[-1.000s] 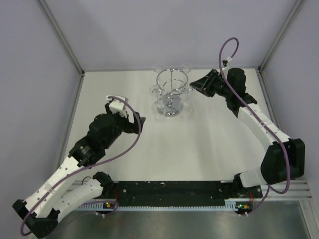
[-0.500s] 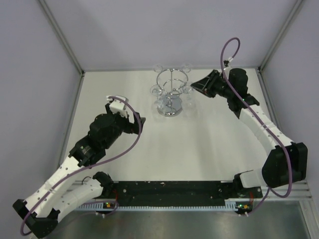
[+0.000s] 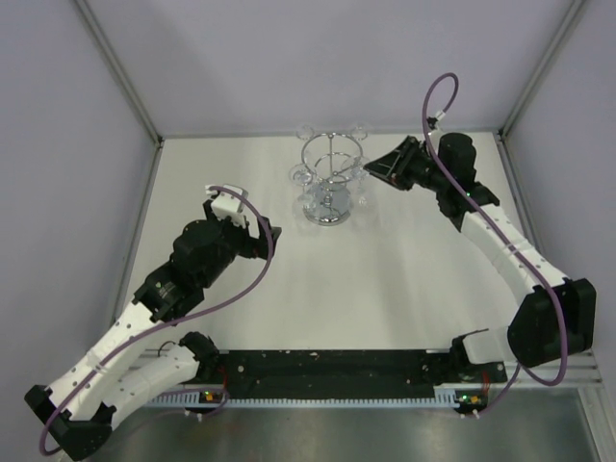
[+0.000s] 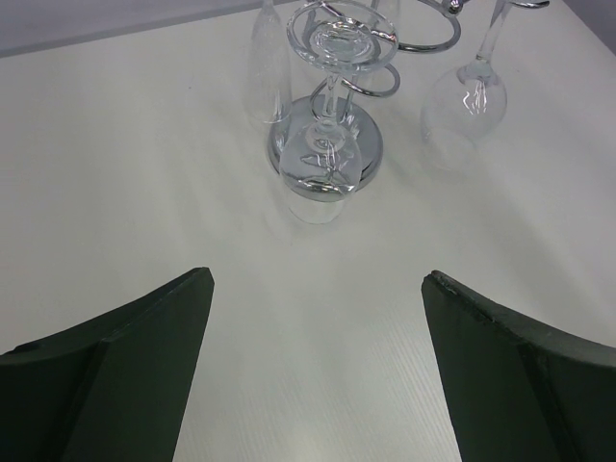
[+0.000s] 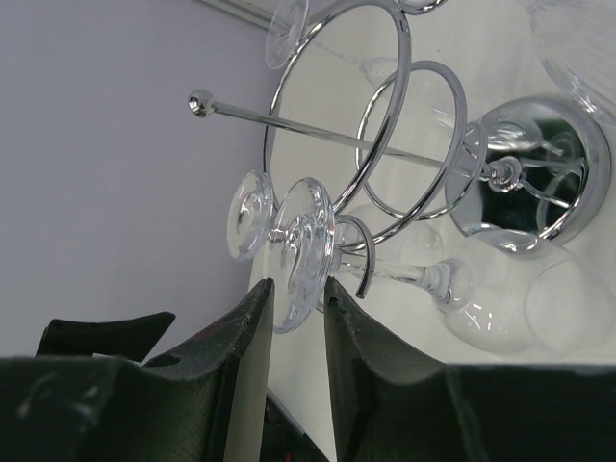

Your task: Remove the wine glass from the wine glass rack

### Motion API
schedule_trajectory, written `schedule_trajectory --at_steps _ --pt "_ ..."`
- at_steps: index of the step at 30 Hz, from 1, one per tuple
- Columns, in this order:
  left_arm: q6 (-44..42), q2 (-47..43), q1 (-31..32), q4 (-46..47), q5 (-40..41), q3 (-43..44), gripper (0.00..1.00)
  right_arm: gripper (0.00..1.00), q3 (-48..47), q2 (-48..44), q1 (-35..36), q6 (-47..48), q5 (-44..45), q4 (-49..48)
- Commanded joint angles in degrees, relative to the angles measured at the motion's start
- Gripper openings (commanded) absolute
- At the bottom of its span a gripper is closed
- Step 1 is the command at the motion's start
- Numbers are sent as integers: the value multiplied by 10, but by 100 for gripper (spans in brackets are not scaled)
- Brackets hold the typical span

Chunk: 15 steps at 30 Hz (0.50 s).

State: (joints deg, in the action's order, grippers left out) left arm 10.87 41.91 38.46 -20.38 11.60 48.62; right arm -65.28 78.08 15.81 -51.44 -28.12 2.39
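The broad, white, matte tabletop (image 3: 385,289) carries the shiny chrome wire wine glass rack (image 3: 330,183) near its far edge. The rack has a round mirrored base, a thin central post with a ball tip, and a ring of open wire loops on top. Several clear glasses hang from those loops bowl-down. The one in play is the clear, thin-stemmed wine glass (image 5: 303,252) on the rack's right side, whose flat round foot rests over a loop. The other glasses (image 4: 465,91) crowd just beside it. The black right tool (image 5: 298,289) has its two dark fingers (image 5: 248,332) parted by a narrow gap, and the lower rim of that foot sits in the mouth of the gap. I cannot tell whether the pads touch the glass. The black left tool (image 4: 318,289) is wide open and holds nothing, high over the tabletop and well apart from the rack, facing its base. The step in hand looks like the approach to a grasp. To do it well, the right tool should probably advance until the stem or foot is fully between the pads and close gently, since smooth glass is slick and brittle. It should then raise the foot just clear of the wire and draw it out through the loop's open side, slowly. The light stand could tip or the hanging neighbours could knock together.
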Motion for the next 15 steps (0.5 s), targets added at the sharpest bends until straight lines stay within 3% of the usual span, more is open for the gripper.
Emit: schedule_trajectory --at_steps 1,11,13,15 --pt "6 -2 0 16 1 -4 96 27 -36 1 18 6 -8 -31" --pt "7 -6 0 15 -1 -6 96 18 -32 11 23 -7 -6 -45" --pt "8 -6 0 14 -2 -6 96 25 -30 12 24 -10 -4 -49" --pt "8 -6 0 14 -2 -8 96 26 -28 15 23 -15 -5 -55"
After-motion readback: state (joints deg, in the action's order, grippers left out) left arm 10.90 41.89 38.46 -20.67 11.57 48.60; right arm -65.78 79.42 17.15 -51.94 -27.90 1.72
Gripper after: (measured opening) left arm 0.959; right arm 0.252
